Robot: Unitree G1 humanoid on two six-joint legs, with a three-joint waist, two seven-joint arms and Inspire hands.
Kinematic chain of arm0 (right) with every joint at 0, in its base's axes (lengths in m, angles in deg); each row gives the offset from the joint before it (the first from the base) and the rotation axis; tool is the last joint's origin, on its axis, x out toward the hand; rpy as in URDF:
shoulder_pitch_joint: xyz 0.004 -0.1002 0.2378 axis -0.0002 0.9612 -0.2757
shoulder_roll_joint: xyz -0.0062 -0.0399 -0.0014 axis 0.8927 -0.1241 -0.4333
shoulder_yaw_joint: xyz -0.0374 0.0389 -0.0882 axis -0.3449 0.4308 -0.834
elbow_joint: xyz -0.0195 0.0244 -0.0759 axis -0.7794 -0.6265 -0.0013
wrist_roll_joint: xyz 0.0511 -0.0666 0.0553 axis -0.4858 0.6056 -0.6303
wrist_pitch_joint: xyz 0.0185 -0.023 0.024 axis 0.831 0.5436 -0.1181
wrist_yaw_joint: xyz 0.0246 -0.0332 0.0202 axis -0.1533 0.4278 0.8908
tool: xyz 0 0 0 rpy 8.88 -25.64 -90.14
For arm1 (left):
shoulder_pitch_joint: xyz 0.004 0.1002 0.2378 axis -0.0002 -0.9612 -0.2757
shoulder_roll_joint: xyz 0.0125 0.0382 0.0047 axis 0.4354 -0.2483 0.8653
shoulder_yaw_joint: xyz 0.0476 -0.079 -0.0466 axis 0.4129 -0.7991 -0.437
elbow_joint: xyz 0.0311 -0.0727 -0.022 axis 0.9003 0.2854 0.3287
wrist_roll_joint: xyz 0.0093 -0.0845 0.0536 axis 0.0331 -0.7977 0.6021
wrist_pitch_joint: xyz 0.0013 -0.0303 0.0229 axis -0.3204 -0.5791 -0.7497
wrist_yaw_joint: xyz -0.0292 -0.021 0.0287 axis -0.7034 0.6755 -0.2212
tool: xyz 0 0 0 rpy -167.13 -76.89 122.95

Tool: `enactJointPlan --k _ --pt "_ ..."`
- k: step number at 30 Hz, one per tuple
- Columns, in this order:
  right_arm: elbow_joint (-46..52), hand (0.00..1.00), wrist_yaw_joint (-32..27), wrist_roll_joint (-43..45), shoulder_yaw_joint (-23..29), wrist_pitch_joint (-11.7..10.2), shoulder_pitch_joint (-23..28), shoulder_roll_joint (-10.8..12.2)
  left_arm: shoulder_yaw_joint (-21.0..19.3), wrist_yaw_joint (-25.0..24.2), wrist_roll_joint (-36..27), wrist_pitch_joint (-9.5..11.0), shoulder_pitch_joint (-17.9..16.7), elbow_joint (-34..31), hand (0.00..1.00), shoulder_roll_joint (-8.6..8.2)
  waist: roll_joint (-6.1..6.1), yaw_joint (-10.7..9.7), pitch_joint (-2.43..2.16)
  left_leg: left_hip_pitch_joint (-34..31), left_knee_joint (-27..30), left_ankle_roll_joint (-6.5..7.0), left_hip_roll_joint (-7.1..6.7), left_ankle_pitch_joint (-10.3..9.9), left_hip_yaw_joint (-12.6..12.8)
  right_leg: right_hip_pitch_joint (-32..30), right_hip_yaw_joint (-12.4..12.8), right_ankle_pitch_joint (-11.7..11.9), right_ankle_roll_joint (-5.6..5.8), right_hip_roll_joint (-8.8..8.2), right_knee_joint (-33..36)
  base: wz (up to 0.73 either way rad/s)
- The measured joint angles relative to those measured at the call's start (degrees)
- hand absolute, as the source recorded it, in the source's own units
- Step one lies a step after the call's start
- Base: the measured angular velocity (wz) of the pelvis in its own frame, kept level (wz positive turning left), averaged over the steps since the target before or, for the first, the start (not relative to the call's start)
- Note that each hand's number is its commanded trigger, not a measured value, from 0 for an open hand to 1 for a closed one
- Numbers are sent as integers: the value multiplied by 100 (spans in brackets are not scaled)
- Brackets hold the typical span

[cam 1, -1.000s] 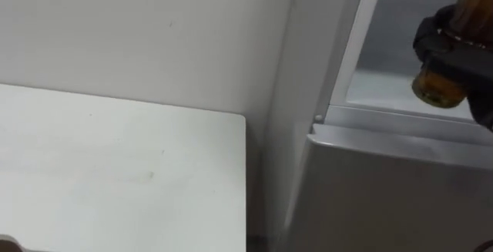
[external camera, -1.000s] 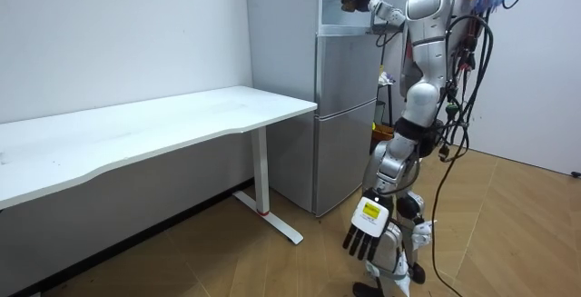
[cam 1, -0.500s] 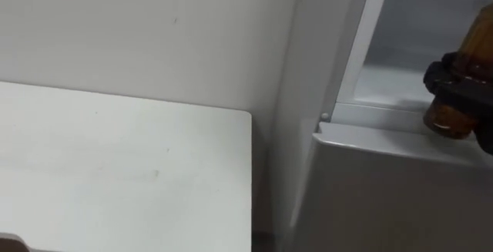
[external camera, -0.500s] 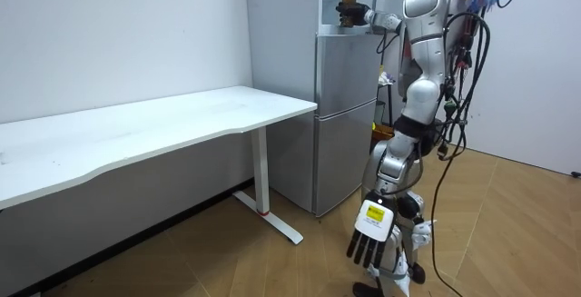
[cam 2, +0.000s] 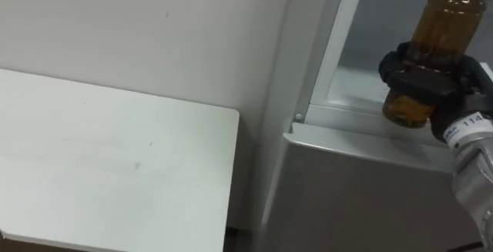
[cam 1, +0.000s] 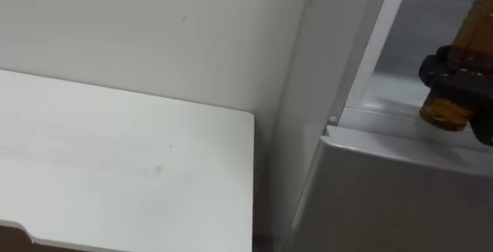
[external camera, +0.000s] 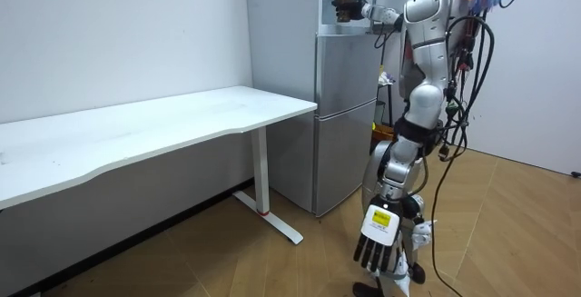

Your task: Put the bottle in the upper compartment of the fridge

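Left eye view: the right robot hand [cam 1: 461, 77] is clasped round the lower part of the bottle [cam 1: 474, 25], which is upright with its neck toward 12 o'clock and its base just over the sill of the upper fridge [cam 1: 400, 52]

Room view: the left robot hand [external camera: 377, 242] hangs low, fingers slack

Right eye view: bare shelf lies toward 10 o'clock of the bottle, so the move is probably inward, then down

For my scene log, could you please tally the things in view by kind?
Bottle: 1, held in the right hand
Fridge: 1
Table: 1
Total: 3
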Motion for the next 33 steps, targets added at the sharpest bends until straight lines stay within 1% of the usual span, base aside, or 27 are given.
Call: enactJointPlan --k 7,10,13,18,22,23,25,28,29,33 --pt "-182 100 -199 19 -9 0 -159 0 -1 -40 -1 -9 -2 -5 0 8 1 114 1 -32 37 0 -3 0 -24 -11 -22 0 0 -2 -4 0" --pt "-252 100 -315 -153 -9 2 -210 0 0 -43 -2 -14 -5 -5 0 7 7 167 4 -44 37 0 -2 0 -37 -17 -42 0 0 -2 -5 0" --pt "-275 100 -449 -399 -9 2 -307 0 -4 -6 -1 -27 -13 -5 0 7 18 154 8 -61 37 0 -5 0 -77 -16 -76 0 0 -3 -5 5" --pt "-474 100 -567 -401 -10 3 -540 0 -5 0 1 -89 -12 -19 0 7 29 156 7 -77 46 0 -12 0 -128 -5 -135 0 0 -5 -7 6" --pt "-703 100 -544 -409 -21 3 -724 -15 -6 5 2 -144 -11 -21 0 7 42 149 4 -97 53 -1 -16 0 -162 -5 -146 0 0 -3 -15 4" --pt "-832 100 -545 -418 -78 2 -763 -87 -6 10 2 -144 -9 -29 0 9 42 161 4 -102 54 -1 -19 0 -170 -5 -153 0 0 -4 -17 4" --pt "-1012 100 -552 -431 -176 2 -796 -160 -6 10 2 -147 -11 -27 0 10 43 186 4 -100 53 -1 -19 0 -170 -4 -153 0 0 -4 -16 0" --pt "-1341 100 -494 -443 -229 3 -815 -171 -6 -1 152 -187 -14 -50 0 10 46 206 3 -100 54 -1 -19 0 -166 -8 -154 0 0 -4 -15 0" --pt "-1418 100 -458 -458 -214 -52 -845 -179 -6 -5 177 -193 -18 -73 0 12 49 219 2 -102 53 0 -18 0 -168 -10 -154 0 0 -5 -15 0" --pt "-1809 100 -318 -546 -238 -79 -1046 -211 -5 -42 223 -233 -28 -178 0 32 47 220 -2 -102 53 -1 -17 0 -169 -9 -159 0 0 -4 -14 0"
